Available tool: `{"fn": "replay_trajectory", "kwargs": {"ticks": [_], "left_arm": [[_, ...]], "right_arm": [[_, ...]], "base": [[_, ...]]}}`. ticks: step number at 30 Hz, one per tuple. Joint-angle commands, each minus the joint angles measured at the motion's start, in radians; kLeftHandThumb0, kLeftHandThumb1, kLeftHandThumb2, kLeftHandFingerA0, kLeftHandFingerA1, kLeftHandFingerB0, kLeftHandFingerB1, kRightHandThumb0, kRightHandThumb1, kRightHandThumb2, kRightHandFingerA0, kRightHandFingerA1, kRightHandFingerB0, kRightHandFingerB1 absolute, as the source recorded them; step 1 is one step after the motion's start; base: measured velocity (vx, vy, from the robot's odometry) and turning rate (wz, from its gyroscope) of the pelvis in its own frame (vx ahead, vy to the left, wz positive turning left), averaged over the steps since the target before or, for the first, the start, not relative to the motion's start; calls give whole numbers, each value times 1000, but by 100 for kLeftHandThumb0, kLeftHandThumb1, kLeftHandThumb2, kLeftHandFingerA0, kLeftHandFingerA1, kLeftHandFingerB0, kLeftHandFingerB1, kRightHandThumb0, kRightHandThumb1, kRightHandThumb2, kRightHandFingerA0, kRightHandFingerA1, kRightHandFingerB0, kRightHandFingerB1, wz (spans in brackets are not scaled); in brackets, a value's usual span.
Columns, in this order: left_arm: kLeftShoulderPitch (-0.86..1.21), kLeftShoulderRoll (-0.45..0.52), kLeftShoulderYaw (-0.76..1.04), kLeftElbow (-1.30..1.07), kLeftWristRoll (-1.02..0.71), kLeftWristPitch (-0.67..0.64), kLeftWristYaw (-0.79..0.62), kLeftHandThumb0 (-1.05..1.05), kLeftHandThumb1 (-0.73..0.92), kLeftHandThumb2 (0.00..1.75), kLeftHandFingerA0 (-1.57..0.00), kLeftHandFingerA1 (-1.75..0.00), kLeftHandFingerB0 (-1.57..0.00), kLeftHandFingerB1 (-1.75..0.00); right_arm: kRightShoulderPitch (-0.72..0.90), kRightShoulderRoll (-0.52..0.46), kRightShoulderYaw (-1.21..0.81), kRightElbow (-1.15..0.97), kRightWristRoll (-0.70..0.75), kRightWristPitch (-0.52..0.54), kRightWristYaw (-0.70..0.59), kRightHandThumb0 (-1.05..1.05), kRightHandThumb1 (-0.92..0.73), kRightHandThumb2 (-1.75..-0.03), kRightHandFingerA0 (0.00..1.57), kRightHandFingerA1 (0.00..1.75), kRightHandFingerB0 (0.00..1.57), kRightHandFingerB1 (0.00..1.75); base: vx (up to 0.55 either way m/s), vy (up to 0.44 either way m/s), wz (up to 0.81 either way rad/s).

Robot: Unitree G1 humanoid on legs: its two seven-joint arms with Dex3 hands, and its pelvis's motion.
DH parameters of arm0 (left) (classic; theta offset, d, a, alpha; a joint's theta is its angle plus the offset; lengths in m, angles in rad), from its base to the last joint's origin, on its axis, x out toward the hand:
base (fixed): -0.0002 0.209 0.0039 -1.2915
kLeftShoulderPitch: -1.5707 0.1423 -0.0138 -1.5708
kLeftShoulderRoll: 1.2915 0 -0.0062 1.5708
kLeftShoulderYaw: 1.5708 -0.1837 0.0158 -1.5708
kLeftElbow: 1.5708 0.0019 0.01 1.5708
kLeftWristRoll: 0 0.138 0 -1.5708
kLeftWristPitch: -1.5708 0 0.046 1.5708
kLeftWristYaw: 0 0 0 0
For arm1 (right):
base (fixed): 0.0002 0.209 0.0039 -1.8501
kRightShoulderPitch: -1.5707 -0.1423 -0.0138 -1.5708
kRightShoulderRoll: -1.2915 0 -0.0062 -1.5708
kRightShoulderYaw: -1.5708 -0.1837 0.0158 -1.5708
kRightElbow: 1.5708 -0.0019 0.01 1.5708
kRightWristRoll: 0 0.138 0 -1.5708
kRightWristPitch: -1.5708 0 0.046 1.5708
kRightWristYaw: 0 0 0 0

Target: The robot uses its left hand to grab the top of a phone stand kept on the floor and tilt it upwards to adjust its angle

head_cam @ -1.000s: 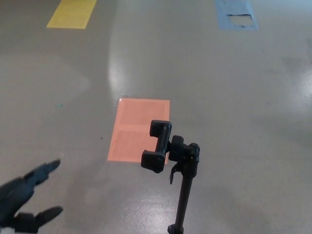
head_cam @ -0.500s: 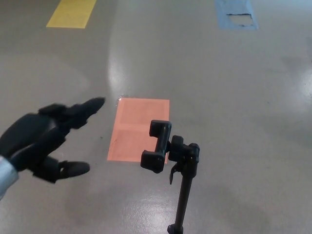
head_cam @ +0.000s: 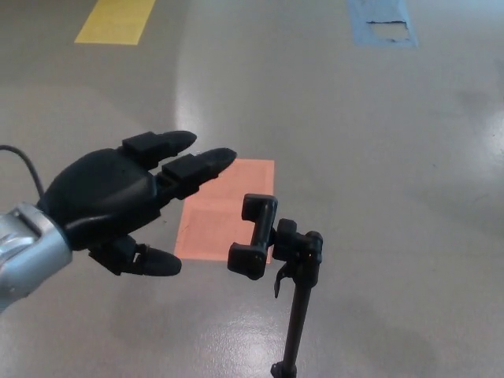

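Note:
A black phone stand [head_cam: 295,299] rises from the bottom edge on a thin pole. Its clamp head [head_cam: 253,235] sits at the top, empty, with the joint [head_cam: 302,246] just right of it. My left hand [head_cam: 126,201] is open, palm facing right, fingers [head_cam: 197,165] stretched toward the clamp and the thumb [head_cam: 150,262] below. The fingertips end a short way up and left of the clamp, touching nothing. The right hand does not show.
An orange rectangle [head_cam: 224,209] is marked on the grey floor behind the clamp. A yellow patch [head_cam: 116,20] lies at the far left and a blue one [head_cam: 382,24] at the far right. A thin black cable [head_cam: 24,161] curves over my left wrist.
My left hand has risen from the lower left corner and travelled right toward the clamp, staying open. The stand has not moved.

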Motion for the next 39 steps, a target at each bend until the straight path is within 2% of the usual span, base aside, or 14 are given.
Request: {"fn": "replay_trajectory", "kwargs": {"ticks": [1, 5, 6, 7, 8, 15, 16, 17, 18, 19, 28, 32, 33, 39], "left_arm": [[-12, 1, -11, -28, 66, 37, -29, -95, 62, 94, 0, 0, 0, -4], [-19, -2, -13, -53, 76, 49, -49, -99, 66, 97, -2, 0, 0, -2], [-22, -5, -16, -74, 78, 60, -69, -97, 66, 97, -5, -5, 0, -2], [-24, -6, -17, -83, 79, 66, -78, -97, 66, 97, -6, -6, 0, -2], [-25, -9, -19, -96, 79, 76, -92, -95, 63, 94, -7, -8, 0, -2], [-35, -24, -21, -121, 78, 102, -124, -95, 63, 93, -10, -12, 0, -1], [-39, -29, -21, -120, 77, 104, -125, -93, 61, 92, -10, -14, 0, -3], [-41, -33, -21, -123, 77, 109, -128, -91, 59, 91, -9, -13, 0, -4], [-42, -38, -21, -128, 78, 116, -134, -91, 59, 91, -9, -13, 0, -4], [-41, -41, -23, -134, 83, 120, -136, -88, 57, 89, -9, -14, 0, -5], [-35, -64, -38, -166, 98, 156, -174, -87, 57, 92, -7, -15, 0, -8], [-34, -67, -46, -157, 116, 162, -171, -89, 58, 92, -6, -14, 0, -7], [-35, -67, -47, -153, 116, 162, -172, -91, 59, 93, -7, -13, 0, -6], [-44, -62, -45, -124, 132, 148, -148, -91, 59, 94, -8, -18, 0, -6]], "right_arm": [[-1, -22, 3, 7, -5, 10, 8, -74, -82, -66, 12, 32, 15, 26], [-2, -21, 7, 6, -8, 11, 8, -74, -81, -65, 12, 33, 14, 26], [-3, -21, 10, 6, -10, 16, 10, -86, -66, -99, 5, 44, 7, 39], [-4, -21, 10, 6, -9, 17, 13, -85, -65, -99, 4, 43, 10, 40], [-4, -22, 10, 6, -9, 15, 14, -37, -50, -107, 1, 51, 0, 49], [-11, -25, 12, 5, -5, 22, 21, -86, -65, -97, 4, 43, 7, 38], [-15, -26, 12, 6, -5, 25, 20, -71, -81, -63, 12, 32, 14, 25], [-17, -25, 14, 6, -7, 26, 18, -85, -65, -98, 3, 43, 10, 40], [-19, -25, 17, 6, -10, 27, 16, -85, -65, -98, 3, 43, 10, 40], [-19, -25, 20, 5, -13, 27, 14, -37, -48, -106, 1, 51, 0, 49], [-26, -27, 25, 4, -11, 32, 20, -37, -49, -106, 1, 51, 0, 49], [-28, -33, 31, 4, -15, 30, 23, -37, -48, -106, 1, 51, 0, 49], [-30, -33, 35, 4, -18, 30, 20, -73, -81, -65, 16, 34, 17, 28], [-38, -36, 31, 5, -11, 22, 25, -73, -80, -65, 16, 35, 18, 29]], "base": [[0, 0, 0], [0, 0, 0], [0, 0, 0], [0, 0, 0], [0, 0, 0], [0, 0, 0], [0, 0, 0], [0, 0, 0], [0, 0, 0], [0, 0, 0], [0, 0, 0], [0, 0, 0], [0, 0, 0], [0, 0, 0]]}}
